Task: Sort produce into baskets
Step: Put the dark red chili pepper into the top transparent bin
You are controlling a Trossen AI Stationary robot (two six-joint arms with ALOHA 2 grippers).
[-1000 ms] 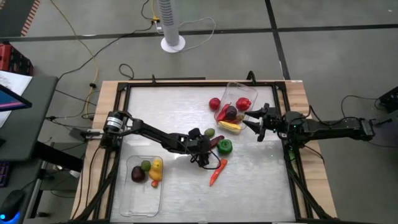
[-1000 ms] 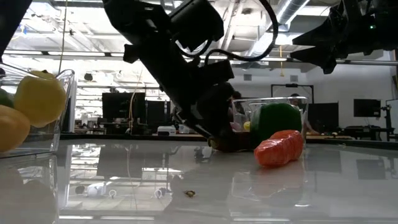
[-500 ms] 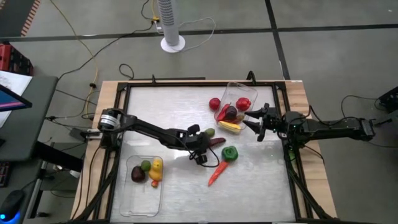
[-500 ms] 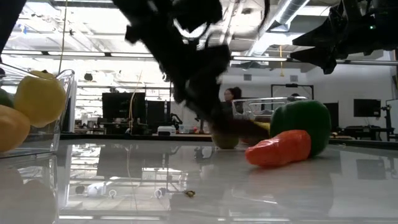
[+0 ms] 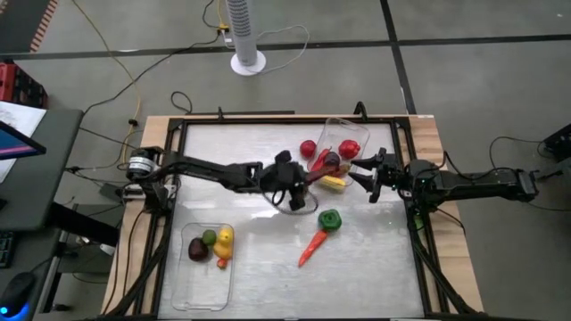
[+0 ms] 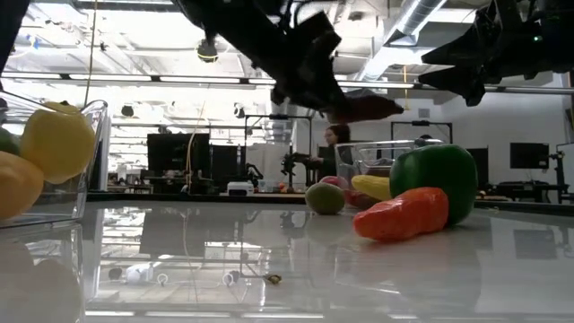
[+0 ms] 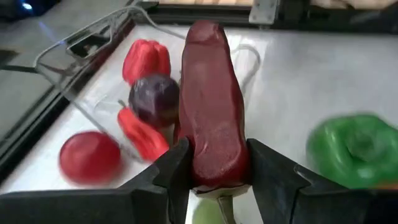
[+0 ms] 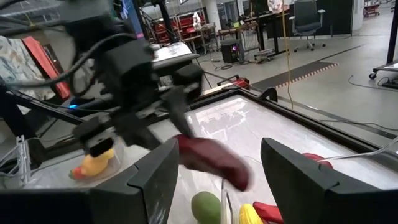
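Above the white tabletop [image 5: 232, 160], the left end effector [image 7: 214, 177] pinches a long dark-red pepper [image 7: 211, 112] beside the clear plastic rectangular basket [image 5: 343, 134]. The right end effector [image 5: 364, 176], fingers spread, hovers at that basket's other side.

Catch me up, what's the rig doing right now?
Sorting produce. The left gripper is shut on a dark red pepper, held in the air near the far clear basket, which already holds a purple piece and red peppers. The right gripper waits open beside that basket. A green pepper and an orange carrot lie loose on the table. The near basket holds a few pieces, including a yellow one.
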